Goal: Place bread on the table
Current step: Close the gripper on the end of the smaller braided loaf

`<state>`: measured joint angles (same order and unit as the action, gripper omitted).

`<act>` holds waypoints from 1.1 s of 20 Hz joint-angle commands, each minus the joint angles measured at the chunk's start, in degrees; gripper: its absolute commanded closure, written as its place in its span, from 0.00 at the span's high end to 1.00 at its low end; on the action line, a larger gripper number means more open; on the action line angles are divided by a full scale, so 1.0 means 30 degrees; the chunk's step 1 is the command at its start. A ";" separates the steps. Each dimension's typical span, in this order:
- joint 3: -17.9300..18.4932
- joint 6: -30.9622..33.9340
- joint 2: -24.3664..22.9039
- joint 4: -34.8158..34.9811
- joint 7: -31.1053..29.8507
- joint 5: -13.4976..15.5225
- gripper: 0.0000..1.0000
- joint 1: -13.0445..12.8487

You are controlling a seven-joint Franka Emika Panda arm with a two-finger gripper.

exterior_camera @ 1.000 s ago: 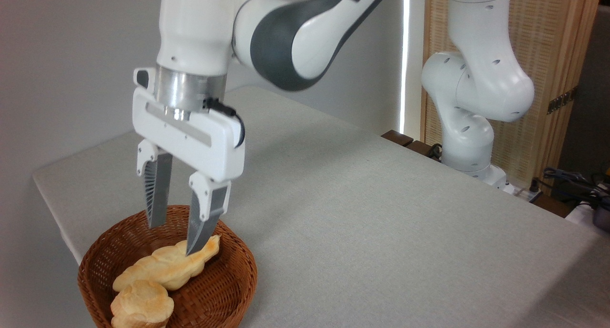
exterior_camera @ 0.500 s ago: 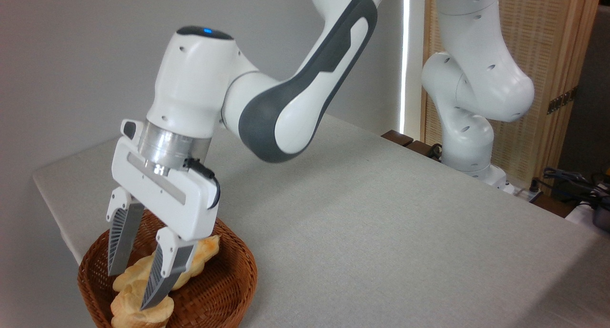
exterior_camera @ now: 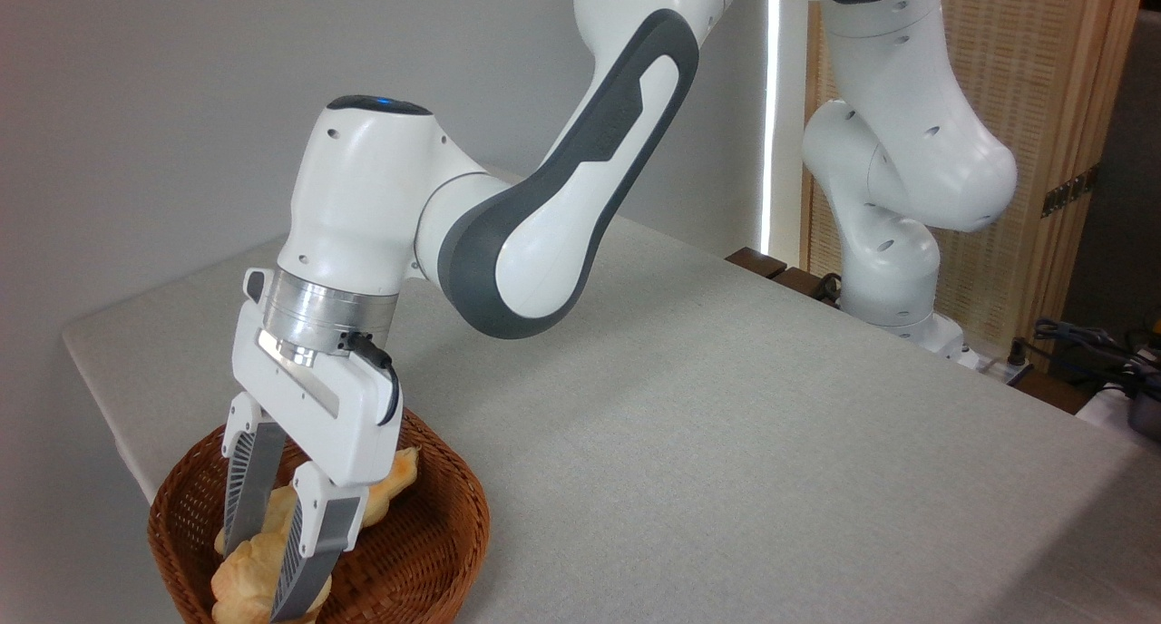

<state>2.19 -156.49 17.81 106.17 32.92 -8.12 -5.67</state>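
Brown wicker fills the near left corner of the surface (exterior_camera: 726,406), where we see a woven basket (exterior_camera: 426,551) holding the bread (exterior_camera: 249,579), a squat golden bun at the basket's front. The end effector (exterior_camera: 258,583) reaches down into the basket, its two ribbed fingers (exterior_camera: 313,551) open on either side of the bun. Just behind the bun, we make out a long twisted loaf (exterior_camera: 385,488) lying across the basket, its tip pointing toward the far rim. Beyond, the grey-beige cloth runs bare to the far edge. The white arm (exterior_camera: 544,234) arches back to its base (exterior_camera: 907,316) at the far right edge.
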 commanded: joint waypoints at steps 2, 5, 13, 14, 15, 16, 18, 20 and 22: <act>-0.0025 -0.0367 0.0362 -0.0147 0.0187 -0.0633 1.00 -0.0044; -0.0055 -0.0367 0.0450 -0.0147 0.0187 -0.0662 1.00 -0.0044; -0.0084 -0.0367 0.0422 -0.0176 0.0217 -0.0691 0.83 -0.0073; -0.0084 -0.0367 0.0421 -0.0176 0.0217 -0.0691 0.53 -0.0073; -0.0084 -0.0367 0.0421 -0.0176 0.0217 -0.0691 0.48 -0.0073; -0.0084 -0.0367 0.0392 -0.0176 0.0188 -0.0662 0.48 -0.0044; -0.0084 -0.0367 0.0363 -0.0176 0.0187 -0.0662 0.48 -0.0073; -0.0084 -0.0367 0.0334 -0.0176 0.0187 -0.0633 0.48 -0.0073; -0.0084 -0.0367 0.0275 -0.0176 0.0187 -0.0633 0.48 -0.0044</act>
<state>1.89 -156.59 18.75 106.03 33.16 -9.29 -5.86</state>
